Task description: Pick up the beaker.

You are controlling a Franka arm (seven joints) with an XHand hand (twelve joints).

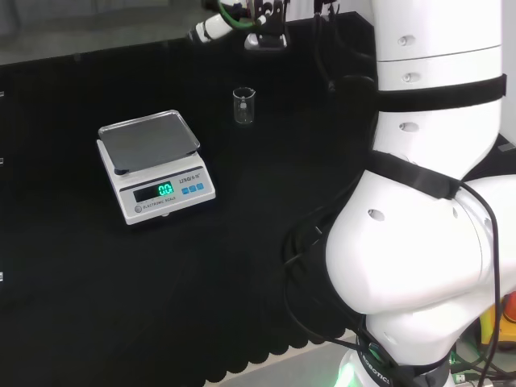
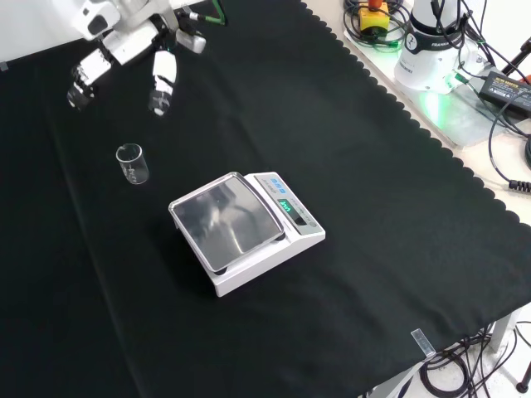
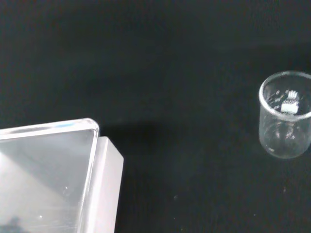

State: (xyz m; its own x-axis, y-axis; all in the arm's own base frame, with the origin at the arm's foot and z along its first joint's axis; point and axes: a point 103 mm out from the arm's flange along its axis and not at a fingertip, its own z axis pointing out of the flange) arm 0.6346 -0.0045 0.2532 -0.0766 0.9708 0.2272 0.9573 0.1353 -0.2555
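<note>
A small clear beaker [image 2: 132, 162] stands upright on the black cloth [image 2: 348, 166], apart from everything else. In the front view the hand [image 2: 124, 46] hangs above the cloth at the upper left, and the beaker sits below it, nearer the camera, with bare cloth between the fingertips [image 2: 160, 99] and the glass rim. The fingers are spread and fairly straight, pointing down toward the bench, and they close on nothing. In the head view the beaker [image 1: 243, 105] stands toward the far side of the bench, and a part of the hand [image 1: 262, 20] shows at the top edge beyond it, a little to the right.

A white weighing scale [image 2: 249, 228] with a shiny metal pan rests near the middle of the cloth, to the right of the beaker in the front view, well apart from it. From the wrist camera the beaker [image 3: 285, 115] looks empty, and a corner of the scale's pan [image 3: 48, 170] shows beside it with dark cloth between.
</note>
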